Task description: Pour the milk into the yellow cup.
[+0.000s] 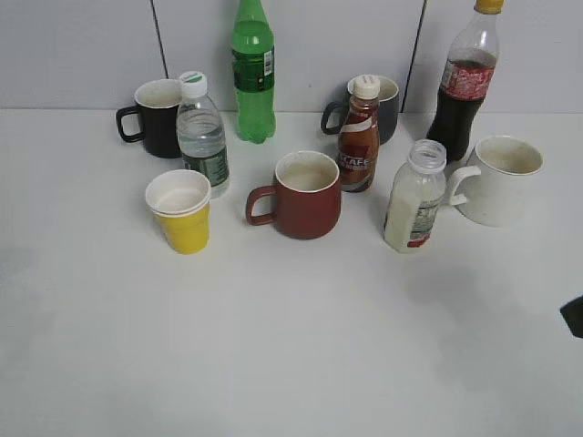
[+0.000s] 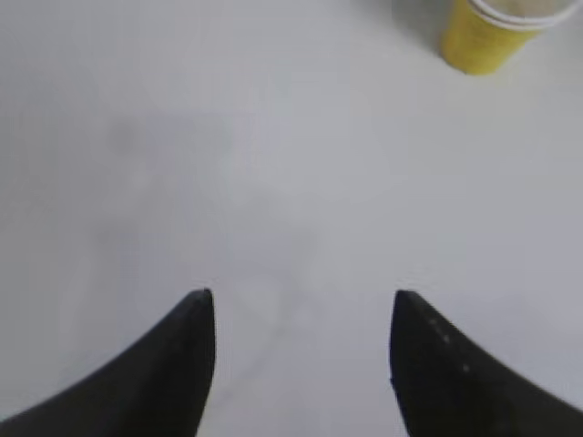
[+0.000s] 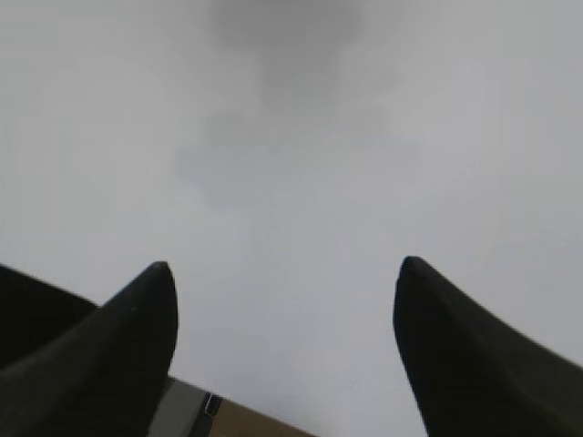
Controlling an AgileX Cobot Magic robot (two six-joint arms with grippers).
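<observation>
The milk bottle [image 1: 415, 198] stands uncapped at the right of the table, next to a white mug. The yellow cup [image 1: 180, 210] stands at the left, in front of a water bottle; it also shows at the top right of the left wrist view [image 2: 487, 32]. My left gripper [image 2: 301, 305] is open and empty over bare table, well short of the cup. My right gripper [image 3: 284, 273] is open and empty over bare table near the front edge. In the exterior view only a dark tip of the right arm [image 1: 573, 316] shows at the right edge.
A dark red mug [image 1: 302, 194] stands mid-table. A brown coffee bottle [image 1: 359, 137], water bottle [image 1: 201, 133], green bottle [image 1: 253, 73], cola bottle [image 1: 465, 82], black mug [image 1: 153, 117], dark mug [image 1: 383, 107] and white mug [image 1: 499, 179] stand behind.
</observation>
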